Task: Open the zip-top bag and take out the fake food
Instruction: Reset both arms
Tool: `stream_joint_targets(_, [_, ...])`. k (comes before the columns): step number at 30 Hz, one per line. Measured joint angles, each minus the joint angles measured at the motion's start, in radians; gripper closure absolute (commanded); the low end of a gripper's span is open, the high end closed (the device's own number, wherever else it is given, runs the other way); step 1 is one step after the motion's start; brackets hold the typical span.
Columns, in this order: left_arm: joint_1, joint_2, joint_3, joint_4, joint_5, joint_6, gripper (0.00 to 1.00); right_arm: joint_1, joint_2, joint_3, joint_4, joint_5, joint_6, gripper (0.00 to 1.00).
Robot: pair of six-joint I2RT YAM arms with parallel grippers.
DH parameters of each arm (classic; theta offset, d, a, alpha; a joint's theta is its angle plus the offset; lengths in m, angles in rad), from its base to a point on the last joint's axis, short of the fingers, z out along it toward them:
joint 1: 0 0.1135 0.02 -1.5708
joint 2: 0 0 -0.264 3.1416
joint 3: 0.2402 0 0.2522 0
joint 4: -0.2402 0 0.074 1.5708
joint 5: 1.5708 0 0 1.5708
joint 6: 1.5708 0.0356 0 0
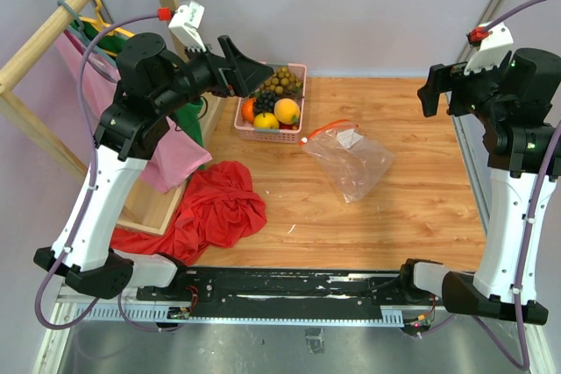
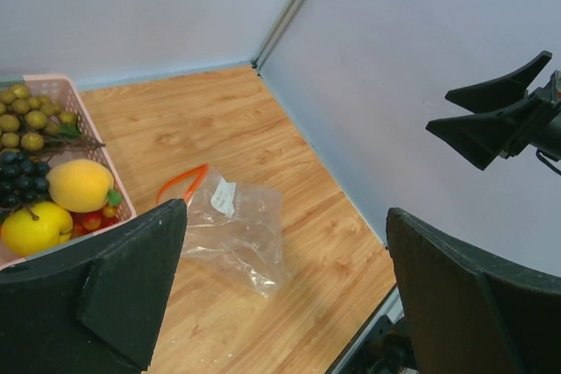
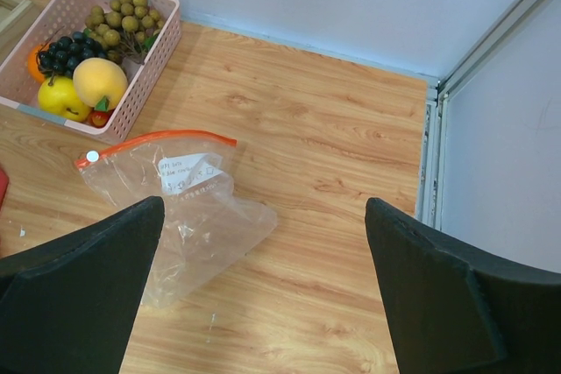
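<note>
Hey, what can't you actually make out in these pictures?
- Bag, left corner: hidden behind the left finger in the left wrist view.
- Label print: too small to read in every view.
- Zip strip: too thin to tell whether it is sealed or open.
- Basket: cut off by the left wrist view's edge. Seen from above, one corner is behind the left arm.

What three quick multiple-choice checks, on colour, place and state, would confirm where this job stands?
1. On the zip-top bag, the zip strip is: A blue, B orange-red, C green.
2. The fake food sits: A in the pink basket, B inside the bag, C scattered loose.
3. The bag is: A standing upright, B bulging with fruit, C lying on the table with no fruit inside.

Answers:
1 B, the strip along its mouth shows orange-red.
2 A, the fruit fills the basket.
3 C, the clear plastic lies crumpled on the wood.
</note>
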State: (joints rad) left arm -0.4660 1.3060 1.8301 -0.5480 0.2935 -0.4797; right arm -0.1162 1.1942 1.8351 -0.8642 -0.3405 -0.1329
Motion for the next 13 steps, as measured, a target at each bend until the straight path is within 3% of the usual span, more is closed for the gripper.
stream_joint_targets(13, [0.001,-0.009,-0.031,0.005,0.000,-0.004,0.01,0.000,0.000,0.000,0.008,0.001,0.010,0.01])
